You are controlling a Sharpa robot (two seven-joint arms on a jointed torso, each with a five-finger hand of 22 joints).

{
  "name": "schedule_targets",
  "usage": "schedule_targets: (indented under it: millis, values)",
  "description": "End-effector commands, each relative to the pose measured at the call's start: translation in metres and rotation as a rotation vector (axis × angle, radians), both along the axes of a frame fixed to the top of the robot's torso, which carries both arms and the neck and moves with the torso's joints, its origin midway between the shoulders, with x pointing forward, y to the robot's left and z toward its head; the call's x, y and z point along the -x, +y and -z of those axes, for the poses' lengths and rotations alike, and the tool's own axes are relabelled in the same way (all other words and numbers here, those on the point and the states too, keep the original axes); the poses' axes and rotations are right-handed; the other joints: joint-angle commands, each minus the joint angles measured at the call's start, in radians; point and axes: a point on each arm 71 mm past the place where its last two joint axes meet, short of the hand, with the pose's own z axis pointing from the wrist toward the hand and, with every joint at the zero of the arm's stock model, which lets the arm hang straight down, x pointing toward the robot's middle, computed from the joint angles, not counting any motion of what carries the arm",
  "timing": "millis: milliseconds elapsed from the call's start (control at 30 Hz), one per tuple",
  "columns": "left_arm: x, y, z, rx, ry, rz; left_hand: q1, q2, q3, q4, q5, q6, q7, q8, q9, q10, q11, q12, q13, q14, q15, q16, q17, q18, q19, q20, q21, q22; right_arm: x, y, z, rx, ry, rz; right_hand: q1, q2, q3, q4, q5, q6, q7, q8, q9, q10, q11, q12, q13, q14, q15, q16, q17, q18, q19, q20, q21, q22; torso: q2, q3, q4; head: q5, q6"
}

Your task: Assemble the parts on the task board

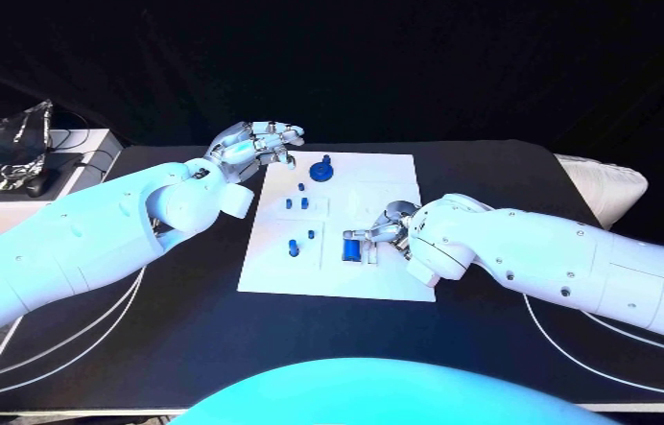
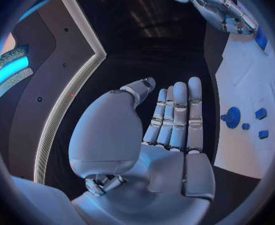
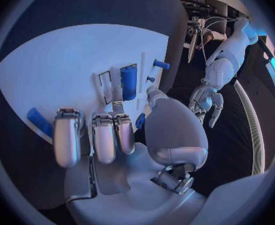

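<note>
Head view: the task board (image 1: pixel 371 171), a flat matte white rectangular plate, lies at the centre of the black table (image 1: pixel 512 166). On it, toward 12 o'clock, stands a round blue disc part with a knob (image 1: pixel 322 170); below it sit small blue pegs (image 1: pixel 296 202), and toward 7 o'clock a slim blue pin (image 1: pixel 292 247). A short blue cylinder (image 1: pixel 354 250) lies near the board's middle, toward its 3 o'clock edge. The left hand (image 1: pixel 257 144), silver and segmented, hovers at the board's 11 o'clock corner, fingers loosely curled, nothing seen in them. The right hand (image 1: pixel 386 229) reaches in from 3 o'clock, its fingertips just beside the cylinder; whether they touch it cannot be told here.

Left wrist view: the left hand (image 2: pixel 169 120) shows a smooth glossy palm and straight, ribbed fingers held side by side, thumb apart, holding nothing. Beyond it lies the white board (image 2: pixel 250 150) with the blue disc (image 2: pixel 232 117) and small blue blocks (image 2: pixel 261 114).

Right wrist view: the right hand (image 3: pixel 122 135) has its fingers bent toward the board (image 3: pixel 56 75) and its thumb spread away, gripping nothing. The blue cylinder (image 3: pixel 129 82) lies in a pale rectangular recess just beyond the fingertips, apart from them. A blue peg (image 3: pixel 161 64) sticks up near the board's edge, and a blue bar (image 3: pixel 39 121) lies beside the outermost finger.
</note>
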Motion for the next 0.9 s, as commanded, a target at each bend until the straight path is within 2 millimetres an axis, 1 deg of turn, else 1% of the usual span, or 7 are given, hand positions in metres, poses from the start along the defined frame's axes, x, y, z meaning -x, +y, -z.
schedule_targets:
  millis: [33, 200, 267, 333, 367, 467, 900]
  values:
    - [0.0, -0.002, -0.001, 0.012, -0.004, 0.012, 0.002, -0.009, 0.0, 0.003, -0.002, -0.007, 0.0, 0.002, -0.001, -0.007, 0.003, -0.005, -0.002, -0.009, 0.0, -0.006, 0.001, 0.005, 0.007, 0.001, -0.005, -0.001, 0.001, -0.002, -0.002, -0.008, -0.043, -0.015, -0.005, 0.008, -0.008, 0.0, 0.001, -0.002, -0.001, -0.003, 0.002, 0.103, -0.004, 0.002, 0.263, 0.092, -0.003, 0.001, 0.195, -0.013, 0.08, -0.002, 0.004, 0.231, 0.001, 0.0001, -0.0003, 0.002, 0.0]
    - [0.001, -0.001, -0.002, 0.01, -0.004, 0.011, 0.002, -0.009, 0.0, 0.003, -0.002, -0.007, 0.0, 0.002, -0.001, -0.007, 0.003, -0.005, -0.002, -0.009, 0.0, -0.006, 0.001, 0.005, 0.007, 0.001, -0.005, -0.001, 0.004, -0.012, -0.005, -0.019, -0.067, -0.031, 0.034, 0.024, -0.016, -0.004, 0.025, 0.002, -0.004, 0.0, 0.005, 0.103, -0.006, 0.002, 0.263, 0.092, -0.004, 0.002, 0.198, -0.014, 0.081, -0.003, 0.006, 0.231, 0.0, -0.0001, -0.0014, 0.005, 0.0]
    - [0.001, -0.001, -0.002, 0.01, -0.004, 0.01, 0.003, -0.009, -0.001, 0.005, -0.002, -0.01, 0.001, 0.001, -0.002, -0.008, 0.004, -0.005, -0.002, -0.009, 0.001, -0.006, 0.001, 0.005, 0.008, 0.002, -0.007, -0.002, 0.006, -0.015, -0.007, -0.033, -0.077, -0.05, 0.105, 0.026, -0.011, -0.013, 0.039, 0.004, -0.005, 0.001, 0.006, 0.103, -0.007, 0.002, 0.263, 0.093, -0.006, 0.002, 0.2, -0.014, 0.082, -0.004, 0.01, 0.232, 0.0, 0.0002, -0.0017, 0.005, 0.0]
    - [0.001, 0.0, -0.002, 0.01, -0.004, 0.01, 0.003, -0.009, -0.001, 0.005, -0.002, -0.01, 0.001, 0.001, -0.002, -0.008, 0.004, -0.005, -0.002, -0.009, 0.001, -0.006, 0.001, 0.005, 0.008, 0.002, -0.007, -0.002, 0.007, -0.017, -0.008, -0.046, -0.089, -0.066, 0.187, 0.031, 0.015, -0.03, 0.007, 0.015, -0.01, 0.008, 0.009, 0.103, -0.011, 0.002, 0.263, 0.093, -0.008, 0.002, 0.201, -0.014, 0.082, -0.006, 0.011, 0.232, 0.0, 0.0006, -0.0024, 0.007, 0.0]
    - [0.001, 0.0, -0.001, 0.01, -0.004, 0.01, 0.003, -0.009, -0.001, 0.005, -0.002, -0.01, 0.001, 0.001, -0.002, -0.008, 0.004, -0.005, -0.002, -0.009, 0.001, -0.006, 0.001, 0.005, 0.008, 0.002, -0.007, -0.002, 0.008, -0.017, -0.009, -0.051, -0.096, -0.075, 0.23, 0.027, 0.032, -0.045, -0.015, 0.02, -0.014, 0.012, 0.01, 0.103, -0.015, 0.002, 0.263, 0.093, -0.011, 0.003, 0.202, -0.015, 0.082, -0.007, 0.014, 0.233, 0.0, 0.0011, -0.0026, 0.006, 0.0]
    - [0.0, 0.0, -0.001, 0.01, -0.004, 0.01, 0.003, -0.009, -0.001, 0.005, -0.002, -0.01, 0.001, 0.001, -0.002, -0.008, 0.004, -0.005, -0.002, -0.009, 0.001, -0.006, 0.001, 0.005, 0.008, 0.002, -0.007, -0.002, 0.01, -0.017, -0.01, -0.062, -0.115, -0.095, 0.308, 0.013, 0.069, -0.072, -0.01, 0.045, -0.027, 0.029, 0.013, 0.103, -0.026, 0.002, 0.263, 0.094, -0.02, 0.003, 0.205, -0.016, 0.083, -0.014, 0.02, 0.235, 0.0, 0.0022, -0.003, 0.005, 0.0]
    - [0.0, -0.002, -0.001, 0.012, -0.003, 0.013, 0.005, -0.009, -0.001, 0.005, -0.001, -0.01, 0.001, 0.002, -0.002, -0.009, 0.004, -0.005, -0.002, -0.01, 0.001, -0.006, 0.001, 0.005, 0.008, 0.002, -0.008, -0.003, 0.011, -0.021, -0.005, -0.032, -0.181, -0.077, 0.336, -0.011, 0.096, -0.063, -0.014, 0.074, -0.044, 0.067, 0.026, 0.103, -0.041, 0.002, 0.263, 0.095, -0.033, 0.005, 0.213, -0.018, 0.086, -0.026, 0.032, 0.237, 0.001, 0.0003, -0.0004, 0.002, 0.0]
